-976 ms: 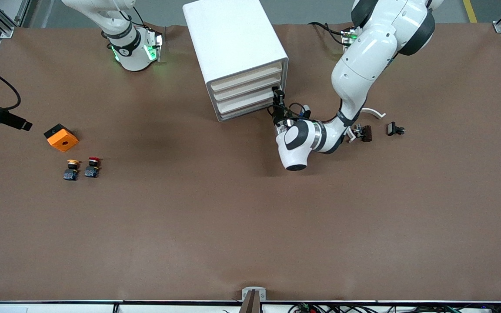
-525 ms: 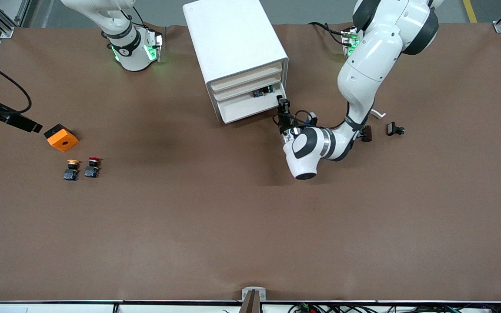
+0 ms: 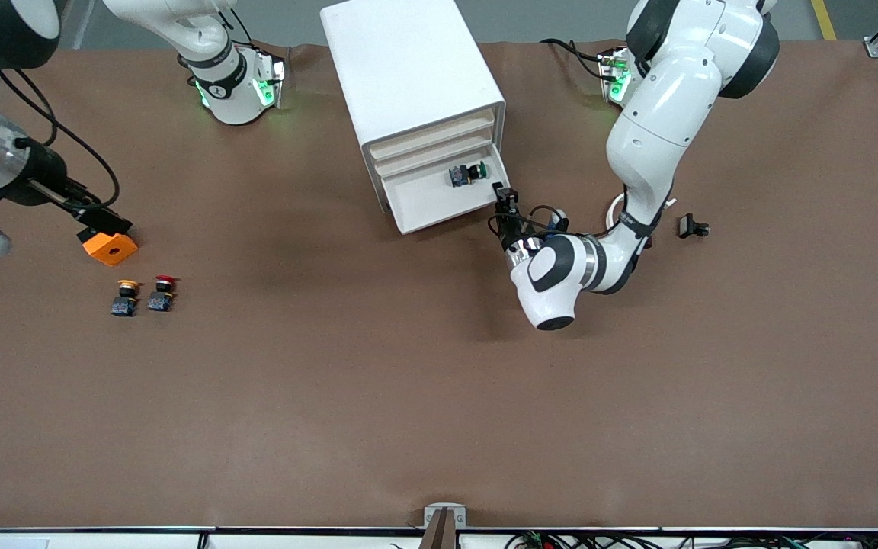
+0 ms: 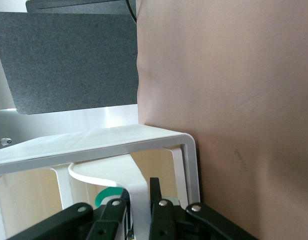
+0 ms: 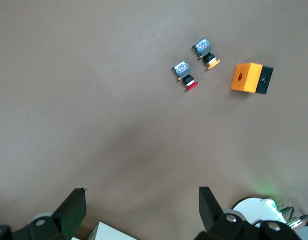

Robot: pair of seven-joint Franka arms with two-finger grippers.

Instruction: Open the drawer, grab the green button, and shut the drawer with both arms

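Note:
The white cabinet (image 3: 408, 69) stands between the arms' bases, and its lowest drawer (image 3: 439, 202) is pulled partly out. The green-capped button (image 3: 468, 174) lies on its side inside that drawer. My left gripper (image 3: 501, 195) is at the drawer's front corner, shut on the white curved handle (image 4: 119, 175); its black fingers (image 4: 155, 192) pinch the handle's stem, with the button's green cap (image 4: 105, 194) showing just past them. My right gripper (image 3: 107, 223) hangs open and empty over the orange box, its fingers (image 5: 76, 202) wide apart.
An orange box (image 3: 110, 248) with a round hole lies toward the right arm's end of the table. A yellow-capped button (image 3: 125, 297) and a red-capped button (image 3: 162, 293) lie nearer the front camera than it. Small black parts (image 3: 693, 226) lie beside the left arm.
The left gripper has drawn the lowest drawer out toward the front camera, uncovering the green-capped button. The right arm has swung in over the orange box.

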